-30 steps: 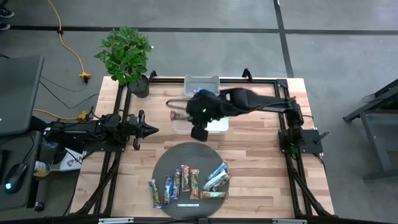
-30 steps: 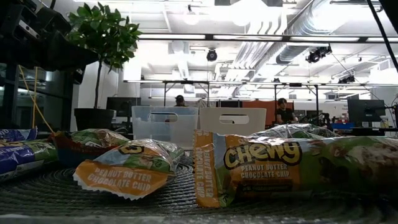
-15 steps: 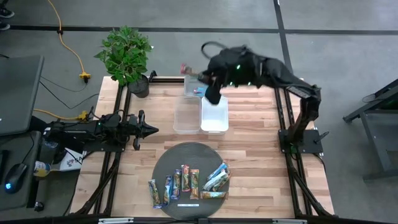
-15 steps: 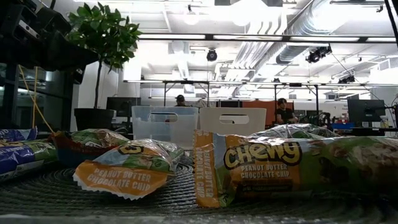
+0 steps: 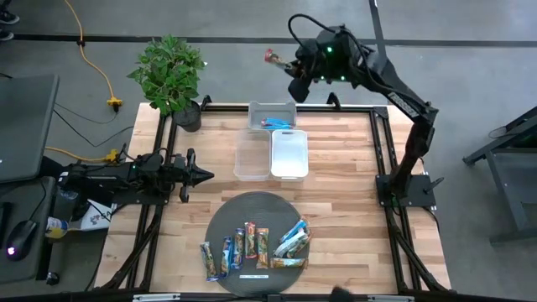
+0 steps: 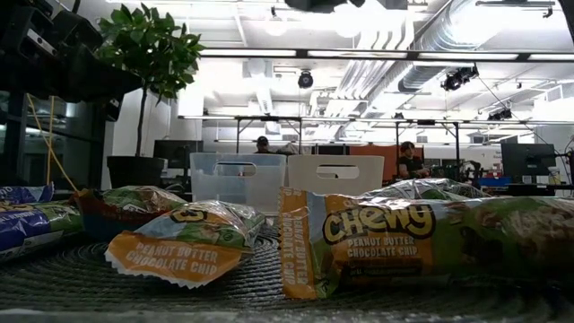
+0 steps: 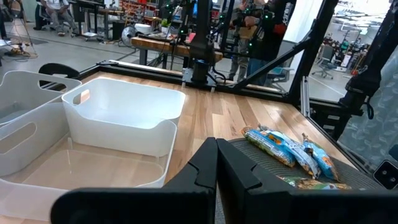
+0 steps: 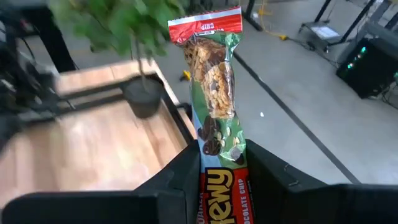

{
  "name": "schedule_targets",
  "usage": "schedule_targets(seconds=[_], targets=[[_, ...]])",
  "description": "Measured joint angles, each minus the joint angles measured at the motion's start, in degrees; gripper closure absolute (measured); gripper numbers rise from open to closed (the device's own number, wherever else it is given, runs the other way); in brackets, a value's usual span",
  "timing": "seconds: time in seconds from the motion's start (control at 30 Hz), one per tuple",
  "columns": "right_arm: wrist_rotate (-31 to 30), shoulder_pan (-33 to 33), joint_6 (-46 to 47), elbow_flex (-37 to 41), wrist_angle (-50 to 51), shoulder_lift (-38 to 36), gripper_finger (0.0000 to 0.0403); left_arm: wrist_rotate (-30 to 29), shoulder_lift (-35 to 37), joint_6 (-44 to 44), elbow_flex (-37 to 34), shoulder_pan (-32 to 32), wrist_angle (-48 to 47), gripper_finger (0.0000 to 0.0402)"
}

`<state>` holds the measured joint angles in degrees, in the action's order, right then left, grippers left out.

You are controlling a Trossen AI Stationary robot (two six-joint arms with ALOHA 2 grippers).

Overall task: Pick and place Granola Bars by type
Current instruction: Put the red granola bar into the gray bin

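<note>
My right gripper (image 5: 284, 65) is raised high beyond the table's far edge and is shut on a granola bar (image 8: 214, 81) in a green wrapper with a red end. Several more granola bars (image 5: 256, 246) lie flat on a round dark mat (image 5: 252, 210) near the front edge. The low view shows them close up (image 6: 377, 242). My left gripper (image 5: 204, 174) waits shut at the table's left, pointing level toward the right, with nothing in it (image 7: 216, 163). My right gripper pinches the bar between its two fingers (image 8: 185, 171) at the lettered part of the wrapper (image 8: 219, 180), away from the red end. The bar lies along the fingers and sticks out ahead of them, red end (image 8: 205, 25) foremost. It is lifted clear of everything.
Three bins stand at the far middle of the table: a clear one (image 5: 251, 156), a white one (image 5: 289, 154), and one behind them (image 5: 273, 111) with blue wrappers in it. A potted plant (image 5: 170, 74) stands at the far left corner. Bare wood lies between the bins and the mat.
My right gripper has carried the green bar from above the bins toward the table's far edge and upward, ending beyond that edge. It has also swung around. The hold has stayed the same, and the bars on the mat have not moved.
</note>
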<state>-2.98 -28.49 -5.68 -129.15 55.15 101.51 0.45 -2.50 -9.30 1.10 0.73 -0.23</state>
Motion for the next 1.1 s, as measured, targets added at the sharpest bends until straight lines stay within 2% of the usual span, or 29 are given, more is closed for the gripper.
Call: schedule_targets(seconds=[0.2,0.37,0.6,0.8,0.93,1.1], targets=[[5.0,-7.2,-3.6,9.3,-4.9,0.0,0.0307,0.0,0.0,0.0,0.0,0.0,0.0,0.0401],[10.6,-11.7,-3.8,20.4,-14.9,0.0,0.0307,0.0,0.0,0.0,0.0,0.0,0.0,0.0401],[17.1,-14.8,-3.8,36.4,-33.9,0.1,0.0307,0.0,0.0,0.0,0.0,0.0,0.0,0.0401],[20.0,-15.0,-2.1,48.3,-53.5,0.4,0.0307,0.0,0.0,0.0,0.0,0.0,0.0,0.0401],[21.8,-14.6,-0.4,50.6,-59.0,2.7,0.0307,0.0,0.0,0.0,0.0,0.0,0.0,0.0401],[24.5,-13.8,-0.8,47.1,-56.5,7.3,0.0307,0.0,0.0,0.0,0.0,0.0,0.0,0.0401]])
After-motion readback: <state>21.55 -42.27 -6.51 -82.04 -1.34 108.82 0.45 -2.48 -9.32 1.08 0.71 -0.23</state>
